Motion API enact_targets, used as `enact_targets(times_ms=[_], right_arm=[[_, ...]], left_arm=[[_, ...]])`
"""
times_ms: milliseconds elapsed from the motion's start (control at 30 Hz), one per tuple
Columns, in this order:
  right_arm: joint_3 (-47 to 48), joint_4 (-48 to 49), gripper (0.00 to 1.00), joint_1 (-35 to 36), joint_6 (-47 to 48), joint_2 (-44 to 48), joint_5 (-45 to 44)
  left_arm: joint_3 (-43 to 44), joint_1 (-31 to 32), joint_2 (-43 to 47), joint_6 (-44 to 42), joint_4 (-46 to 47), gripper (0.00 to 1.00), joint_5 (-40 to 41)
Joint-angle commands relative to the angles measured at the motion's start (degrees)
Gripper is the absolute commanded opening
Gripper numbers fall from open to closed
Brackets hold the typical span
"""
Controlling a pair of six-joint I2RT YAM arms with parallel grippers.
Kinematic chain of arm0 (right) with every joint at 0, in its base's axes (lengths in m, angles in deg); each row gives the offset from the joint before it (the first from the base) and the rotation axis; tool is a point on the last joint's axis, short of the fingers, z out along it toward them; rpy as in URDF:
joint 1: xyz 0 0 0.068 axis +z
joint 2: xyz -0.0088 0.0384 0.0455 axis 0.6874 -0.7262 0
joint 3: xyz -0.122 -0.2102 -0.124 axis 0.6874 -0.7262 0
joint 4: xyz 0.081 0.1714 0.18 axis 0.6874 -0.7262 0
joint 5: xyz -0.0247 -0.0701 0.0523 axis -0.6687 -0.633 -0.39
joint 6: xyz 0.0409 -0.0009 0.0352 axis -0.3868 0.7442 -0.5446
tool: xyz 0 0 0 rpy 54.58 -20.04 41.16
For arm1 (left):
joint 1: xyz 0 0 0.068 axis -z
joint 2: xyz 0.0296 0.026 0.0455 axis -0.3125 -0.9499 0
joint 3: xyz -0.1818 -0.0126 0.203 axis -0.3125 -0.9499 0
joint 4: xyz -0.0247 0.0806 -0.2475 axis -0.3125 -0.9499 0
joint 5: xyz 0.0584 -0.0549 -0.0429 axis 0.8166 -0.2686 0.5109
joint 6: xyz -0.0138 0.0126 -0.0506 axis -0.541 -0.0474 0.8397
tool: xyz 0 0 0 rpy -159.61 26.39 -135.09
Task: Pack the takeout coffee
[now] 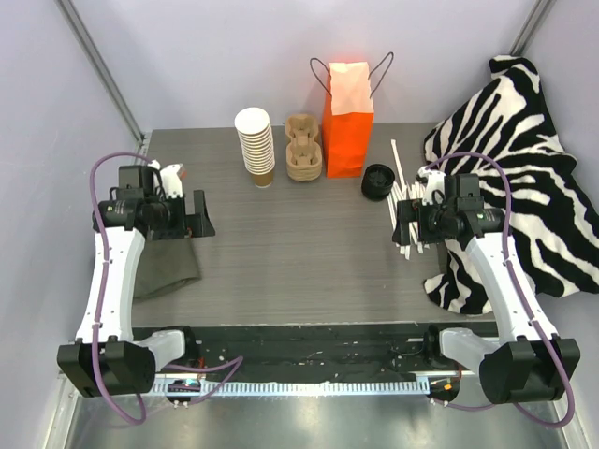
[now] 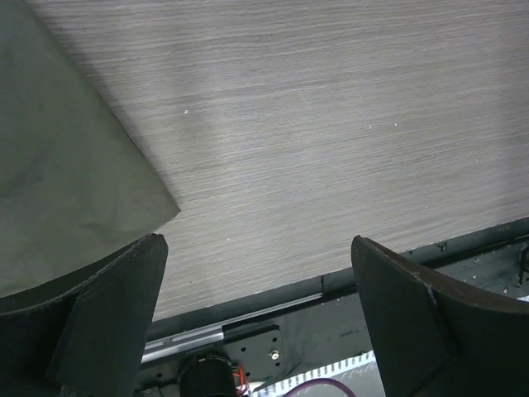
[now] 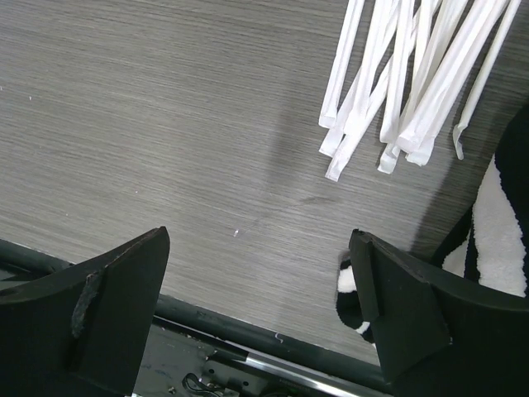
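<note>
Spanning the view, the grey bench (image 1: 299, 253) carries a zebra cloth (image 1: 524, 168) at right, an orange bag (image 1: 348, 122) top centre and a black lid pile (image 1: 379, 181) beside it. I cannot pick out a lidded brown takeout coffee. The left end effector (image 1: 198, 224) and right end effector (image 1: 401, 226) gape apart, empty.

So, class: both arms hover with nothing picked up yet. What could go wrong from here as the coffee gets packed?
1. The cup stack is tall and stands close beside the cup carriers; pulling one cup off may tip it.
2. The orange paper bag stands upright; a nudge at its mouth could topple it.
3. The wrapped straws lie loose near the open right pincer; a low sweep might scatter them.
</note>
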Motion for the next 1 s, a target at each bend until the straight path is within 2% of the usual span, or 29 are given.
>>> enact_targets(times_ms=[0,200,333,433,600,667,800,967], right_arm=[[0.50,1.53,1.00,0.37,1.09,0.86,-1.42],[1.64,2.50,1.00,0.55,1.70,1.48,-1.60],[2.87,1.18,1.00,0.46,2.23,-0.80,-1.25],[2.87,1.09,1.00,0.46,1.97,-1.42,-0.02],[3.48,0.65,1.00,0.55,2.23,-1.68,-0.37],[3.57,0.47,1.00,0.46,2.32,-1.77,-0.46],[3.22,0.38,1.00,0.55,2.32,-1.94,-0.90],[3.05,0.39,1.00,0.46,2.32,-2.39,-0.99]], left_arm=[[4.15,0.01,-1.80,-2.18,0.19,1.00,1.13],[19.43,1.24,-11.11,-4.83,-0.86,1.00,3.50],[35.75,3.26,-20.24,-1.60,-1.83,1.00,5.00],[44.92,6.16,-26.23,1.84,0.01,1.00,6.40],[57.57,12.91,-35.55,3.79,3.44,1.00,16.06],[59.70,13.98,-38.01,4.66,6.15,1.00,17.65],[58.30,14.16,-39.60,8.35,13.80,1.00,18.10],[61.63,15.30,-44.34,9.76,14.87,0.88,19.42]])
